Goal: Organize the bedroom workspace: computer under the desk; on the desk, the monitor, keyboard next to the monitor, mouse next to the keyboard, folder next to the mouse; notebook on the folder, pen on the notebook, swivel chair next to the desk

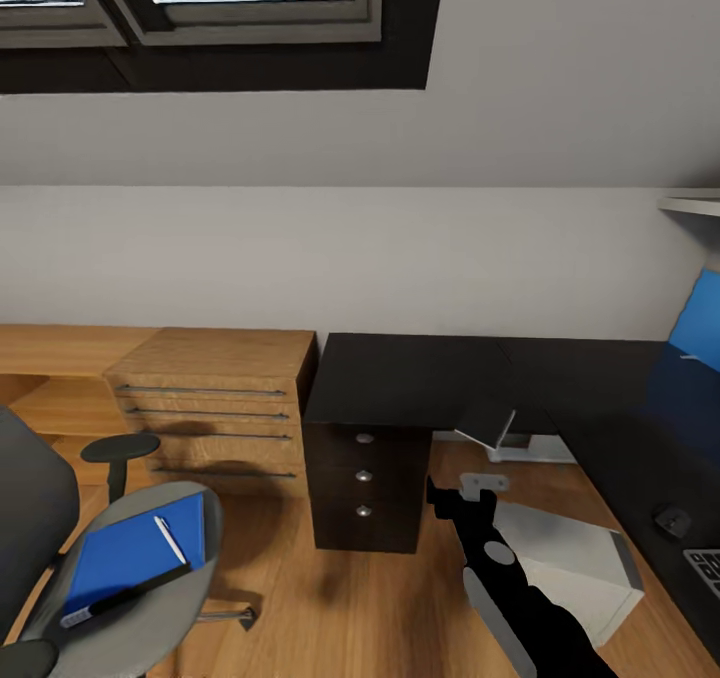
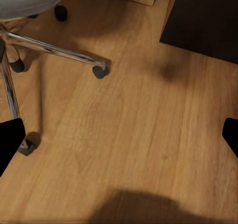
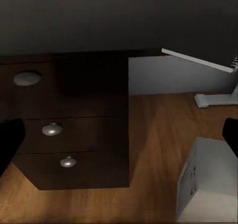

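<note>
Head view: the folder (image 1: 130, 550) lies flat on the seat of the swivel chair (image 1: 150, 613), well apart from the black desk (image 1: 420, 378). Its long axis runs from near-left to far-right, black spine edge toward you. On it a white pen (image 1: 169, 540) lies across the far end and a dark marker-like stick (image 1: 105, 606) along the spine. Judge the folder light, thin, a bit floppy and slick, so pinch an overhanging edge, and expect loose items to roll off if you tilt it. The computer (image 1: 575, 558) sits on the floor under the desk's right wing, heavy and rigid, leave it. The mouse (image 1: 672, 521) and a corner of the keyboard (image 1: 706, 564) are on the tabletop at right, the blue screen of the monitor (image 1: 700, 328) beyond. The right gripper (image 1: 470, 493) hangs in front of the drawers (image 1: 364, 478); you cannot tell its opening here. Left wrist view: the left gripper (image 2: 119, 140) has its fingertips (image 2: 10, 140) wide apart over bare wood floor (image 2: 134, 125), with a chrome chair leg and caster (image 2: 99, 71) nearby. Right wrist view: fingers apart, empty, aimed at the three knobs (image 3: 52, 129), computer case at one edge.
</note>
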You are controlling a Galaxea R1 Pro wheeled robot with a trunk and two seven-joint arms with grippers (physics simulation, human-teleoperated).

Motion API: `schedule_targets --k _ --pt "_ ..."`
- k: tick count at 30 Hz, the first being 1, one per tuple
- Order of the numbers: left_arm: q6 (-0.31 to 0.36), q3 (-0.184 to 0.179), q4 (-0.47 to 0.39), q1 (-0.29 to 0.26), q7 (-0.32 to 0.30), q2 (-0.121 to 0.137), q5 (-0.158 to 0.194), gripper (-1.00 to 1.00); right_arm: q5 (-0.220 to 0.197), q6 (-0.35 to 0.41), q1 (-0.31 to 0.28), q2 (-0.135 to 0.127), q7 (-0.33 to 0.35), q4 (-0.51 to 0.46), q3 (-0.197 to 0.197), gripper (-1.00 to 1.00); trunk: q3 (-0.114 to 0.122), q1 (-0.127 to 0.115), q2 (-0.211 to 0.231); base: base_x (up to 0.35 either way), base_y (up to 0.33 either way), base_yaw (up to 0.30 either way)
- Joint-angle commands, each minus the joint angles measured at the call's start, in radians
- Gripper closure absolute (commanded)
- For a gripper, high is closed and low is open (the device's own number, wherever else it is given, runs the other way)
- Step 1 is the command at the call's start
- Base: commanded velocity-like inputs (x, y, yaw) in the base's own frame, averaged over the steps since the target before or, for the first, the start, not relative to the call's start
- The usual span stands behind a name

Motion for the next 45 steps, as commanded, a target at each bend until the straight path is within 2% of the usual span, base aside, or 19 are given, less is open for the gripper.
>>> schedule_targets --k 1,4,6,10,13,14,16,17,18,19,21,22,25,28,32,38,45 --pt "-0.002 0.009 0.000 -0.001 -0.002 -0.001 -0.009 -1.00 -0.005 0.004 -0.001 -0.001 -0.008 0.013 0.004 -1.00 -0.001 0.000 -0.001 -0.029 0.000 0.032" --pt "-0.002 0.008 0.000 -0.001 -0.002 -0.001 -0.010 -1.00 -0.004 -0.005 -0.001 0.000 -0.007 0.050 0.006 -1.00 -0.001 0.000 -0.001 -0.018 0.000 0.020" --pt "-0.001 0.009 0.000 -0.001 0.001 -0.001 -0.010 -1.00 0.004 -0.069 -0.001 0.003 -0.006 0.138 0.013 -1.00 -0.001 0.000 -0.001 -0.003 0.000 0.004" --pt "0.000 0.010 0.000 -0.001 0.003 0.000 -0.009 -1.00 0.017 -0.114 -0.001 0.006 -0.006 0.233 0.036 -1.00 -0.001 0.000 -0.001 -0.001 0.000 0.001" --pt "0.001 0.010 0.000 -0.001 0.004 0.001 -0.009 -1.00 0.020 -0.151 -0.001 0.019 -0.002 0.372 0.061 -1.00 -0.001 0.000 -0.001 0.000 0.000 0.000" --pt "0.002 0.010 0.000 -0.001 0.004 0.001 -0.009 -1.00 0.021 -0.191 -0.001 0.035 -0.001 0.477 0.072 -1.00 -0.001 0.000 -0.001 0.000 0.000 0.000" --pt "0.002 0.009 0.000 -0.001 0.004 0.001 -0.009 -1.00 0.023 -0.252 -0.001 0.059 0.000 0.587 0.079 -1.00 0.002 -0.004 0.006 0.000 0.000 0.000" --pt "0.002 0.010 0.000 -0.001 0.004 0.001 -0.009 -1.00 0.025 -0.334 -0.001 0.085 0.001 0.693 0.083 -1.00 0.005 -0.008 0.013 0.000 0.000 0.000" --pt "0.002 0.010 0.000 -0.001 0.004 0.001 -0.009 -1.00 0.026 -0.379 -0.001 0.097 0.001 0.742 0.085 -1.00 0.008 -0.012 0.020 0.000 0.000 0.000" --pt "0.002 0.010 0.000 -0.001 0.005 0.001 -0.009 -1.00 0.027 -0.469 -0.001 0.118 0.002 0.832 0.087 -1.00 0.011 -0.015 0.027 0.000 0.000 0.000" --pt "0.002 0.011 0.000 -0.001 0.005 0.001 -0.008 -1.00 0.028 -0.583 -0.001 0.138 0.007 0.939 0.088 -1.00 0.018 -0.023 0.041 0.000 0.000 0.000" --pt "0.002 0.011 0.000 -0.001 0.005 0.002 -0.008 -1.00 0.028 -0.610 -0.001 0.143 0.011 0.966 0.088 -1.00 0.021 -0.027 0.048 0.000 0.000 0.000" --pt "0.002 0.012 0.000 -0.001 0.005 0.004 -0.008 -1.00 0.028 -0.674 -0.001 0.157 0.043 1.036 0.088 -1.00 0.030 -0.038 0.069 0.000 0.000 0.000" --pt "0.003 0.012 0.000 -0.001 0.005 0.006 -0.008 -1.00 0.027 -0.700 -0.001 0.161 0.077 1.066 0.086 -1.00 0.040 -0.050 0.090 0.000 0.000 0.000" --pt "0.030 0.013 0.000 -0.001 0.006 0.007 -0.008 -1.00 0.025 -0.713 -0.001 0.160 0.098 1.081 0.084 -1.00 0.052 -0.065 0.118 0.000 0.000 0.007" --pt "0.125 0.012 0.000 -0.001 0.005 0.007 -0.006 -1.00 0.021 -0.717 -0.001 0.162 0.107 1.096 0.083 -1.00 0.071 -0.088 0.160 0.000 0.000 0.146" --pt "0.149 0.011 -0.001 -0.001 0.001 0.007 -0.006 -1.00 0.018 -0.717 -0.001 0.158 0.109 1.115 0.080 -1.00 0.071 -0.088 0.160 0.000 0.000 0.241"
